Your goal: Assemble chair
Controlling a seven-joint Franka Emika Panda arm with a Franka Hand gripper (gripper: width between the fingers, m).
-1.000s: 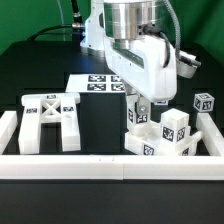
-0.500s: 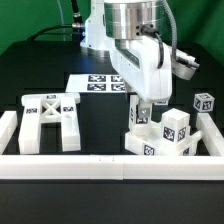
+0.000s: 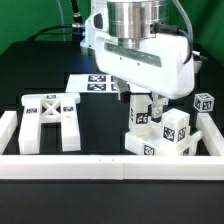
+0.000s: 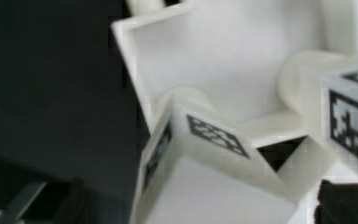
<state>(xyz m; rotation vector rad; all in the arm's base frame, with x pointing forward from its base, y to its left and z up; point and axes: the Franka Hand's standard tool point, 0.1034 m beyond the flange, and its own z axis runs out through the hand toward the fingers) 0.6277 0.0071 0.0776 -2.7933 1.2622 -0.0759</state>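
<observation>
The chair's white tagged parts are partly assembled. The X-braced frame lies flat at the exterior view's left. A cluster of parts stands at the right, with an upright tagged piece, a taller post and a low tagged block. My gripper hangs over the upright piece, open. In the wrist view that tagged piece rises between my dark fingers, with a gap beside it. My gripper holds nothing. A tagged cube and a flat white slab lie beyond.
White border rails run along the front, the left and the right. The marker board lies behind the arm. A small tagged cube stands at the far right. Dark table shows between frame and cluster.
The jaws have gone from shut on the upright tagged piece to wide open, letting it go. The wrist has turned. The parts have stayed in place.
</observation>
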